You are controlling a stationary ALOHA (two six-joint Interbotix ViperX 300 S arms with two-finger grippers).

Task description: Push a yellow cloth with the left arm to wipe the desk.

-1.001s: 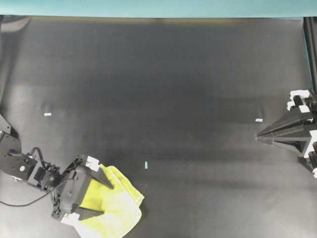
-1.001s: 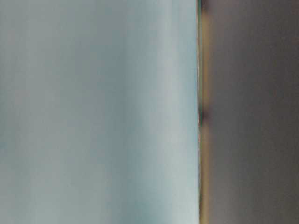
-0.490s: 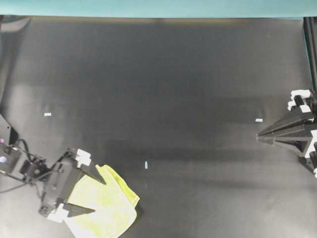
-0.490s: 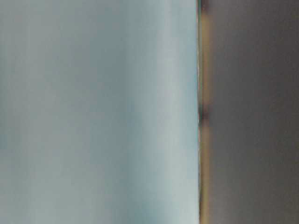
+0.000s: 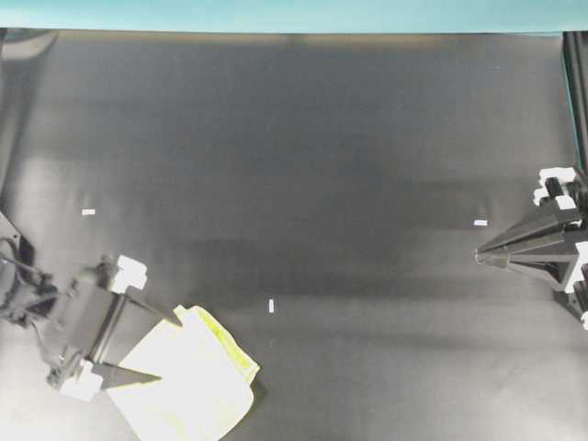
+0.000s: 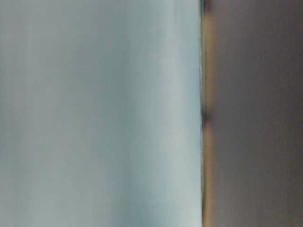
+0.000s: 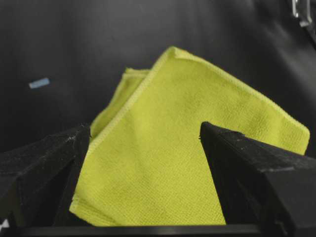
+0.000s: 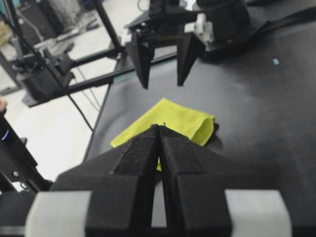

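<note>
Yellow cloth (image 5: 188, 377) lies folded on the desk (image 5: 322, 165) at the lower left of the overhead view. Left gripper (image 5: 165, 347) stands spread wide, holding nothing, its fingers over the cloth's left edge. Right gripper (image 5: 480, 254), mid right, is clenched, empty.

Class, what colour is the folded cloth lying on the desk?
The cloth is yellow, a bright yellow-green, and plain. The left wrist view shows it best.

Yellow cloth (image 5: 193, 377) lies on matte black desk (image 5: 322, 165).
</note>
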